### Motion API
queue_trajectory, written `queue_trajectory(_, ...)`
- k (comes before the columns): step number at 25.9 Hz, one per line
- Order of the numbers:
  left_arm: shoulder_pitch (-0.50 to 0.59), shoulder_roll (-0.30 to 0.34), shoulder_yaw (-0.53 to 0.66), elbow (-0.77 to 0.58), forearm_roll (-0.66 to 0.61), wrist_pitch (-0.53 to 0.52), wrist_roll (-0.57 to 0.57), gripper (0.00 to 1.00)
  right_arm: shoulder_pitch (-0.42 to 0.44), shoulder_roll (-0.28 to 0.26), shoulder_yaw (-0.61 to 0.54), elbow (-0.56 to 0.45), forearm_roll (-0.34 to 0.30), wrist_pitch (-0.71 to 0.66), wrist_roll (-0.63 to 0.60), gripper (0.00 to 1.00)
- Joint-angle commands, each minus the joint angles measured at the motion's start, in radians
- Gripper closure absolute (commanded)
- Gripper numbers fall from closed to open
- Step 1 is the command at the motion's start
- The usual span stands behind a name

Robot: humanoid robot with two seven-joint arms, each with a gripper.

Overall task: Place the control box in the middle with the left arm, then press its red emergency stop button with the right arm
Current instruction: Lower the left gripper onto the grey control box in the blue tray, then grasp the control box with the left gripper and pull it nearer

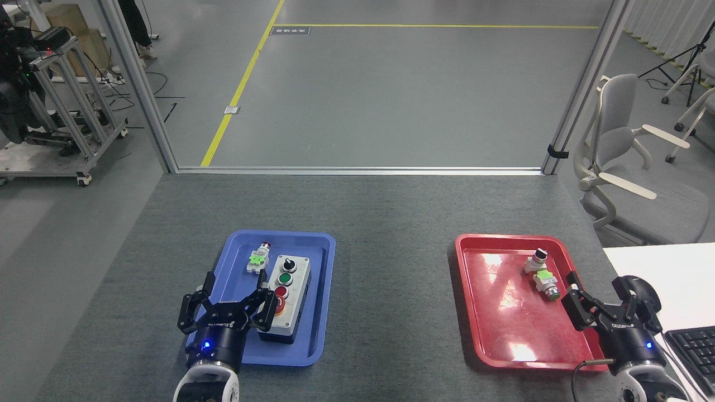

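The control box (286, 298) lies in the blue tray (327, 312), on the left part of the table, with its long side running away from the robot. On its light-grey top there is a row of parts: a black knob (289, 262) at the far end, then a green button (285, 278), then a small red button (281, 291), and at the near end the red emergency stop button (279, 305) with a yellow collar. This last button is partly hidden behind a claw of the left gripper (227, 304).

The left gripper stands over the near left corner of the blue tray, just beside the near end of the box. Its black claws are spread apart and they hold nothing. A blue light shines on its wrist. A small switch part with a green tag (257, 259) lies in the same tray, just left of the far end of the box.

The bare grey tabletop (391, 290) between the two trays has nothing on it.

The right gripper (609, 304) is over the near right edge of the red tray (475, 335). Its claws are also apart and empty. Two small switch parts (542, 271) lie in the far right part of the red tray, near this gripper but not touching it. A black keyboard (692, 349) shows at the right edge, on a white desk (670, 262).
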Motion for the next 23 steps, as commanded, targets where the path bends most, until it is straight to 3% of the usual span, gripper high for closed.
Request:
queue_trajectory(1, 0.005, 0.001, -0.002, -0.001, -0.002, 0.003, 0.001, 0.0, 0.0, 0.001, -0.001, 0.0, -0.001, 0.0, 0.001, 0.0)
queue_trajectory(11, 0.002, 0.002, -0.01, -0.026, 0.001, -0.063, -0.004, 0.0, 0.002, 0.004, -0.001, 0.0, -0.001, 0.0, 0.001, 0.0)
queue_trajectory(23, 0.033, -0.005, -0.044, -0.027, -0.013, -0.051, 0.03, 0.01, 0.002, 0.002, -0.001, 0.0, -0.001, 0.0, 0.001, 0.0)
